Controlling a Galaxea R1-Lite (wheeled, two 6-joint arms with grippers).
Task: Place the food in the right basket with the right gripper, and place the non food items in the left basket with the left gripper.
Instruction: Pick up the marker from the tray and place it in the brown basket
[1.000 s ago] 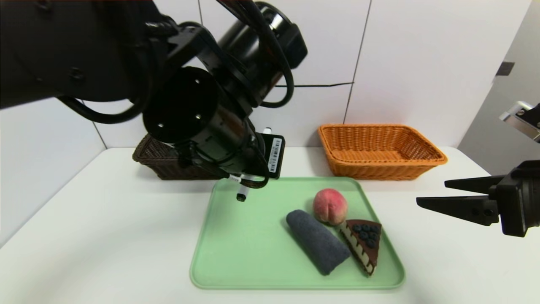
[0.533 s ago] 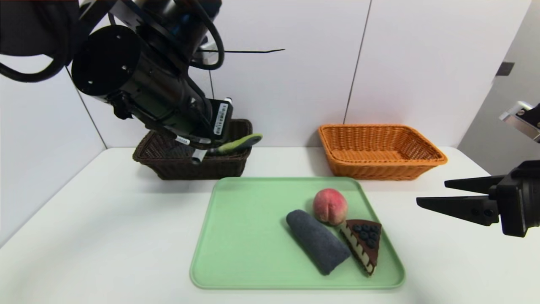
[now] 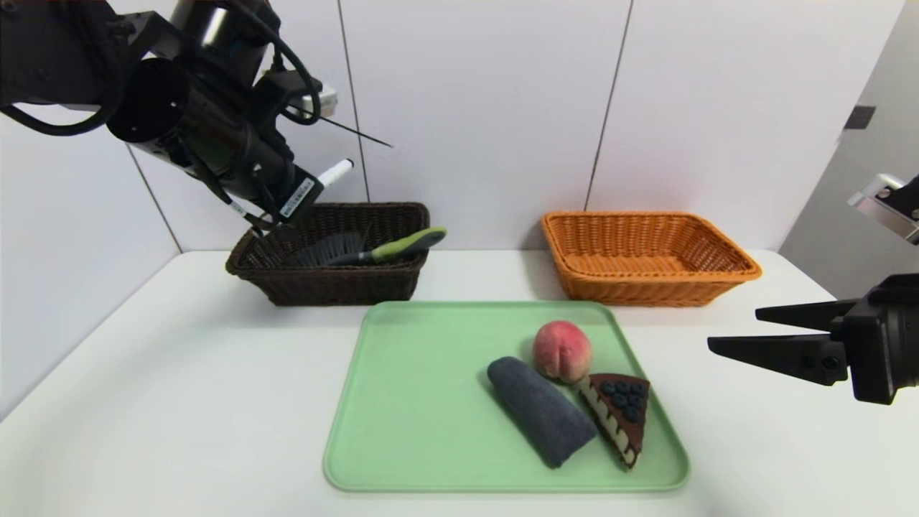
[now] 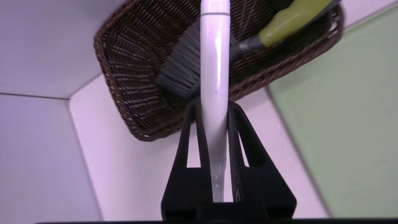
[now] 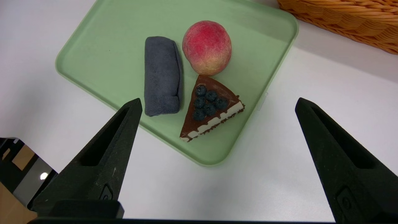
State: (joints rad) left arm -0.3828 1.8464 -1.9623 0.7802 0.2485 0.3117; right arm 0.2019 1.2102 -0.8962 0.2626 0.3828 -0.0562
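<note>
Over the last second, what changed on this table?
The left gripper, shut on a white marker pen, swung from above the green plastic tray leftward and up, over the dark wicker basket. The open right gripper, peach, towel and cake slice stayed put.

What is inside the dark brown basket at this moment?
Inside the dark brown basket lies a brush, green handle propped on the rim. The basket floor under its bristles is covered.

Black left arm (image 3: 194, 122) with looped cables, a white label, perhaps barcoded.
</note>
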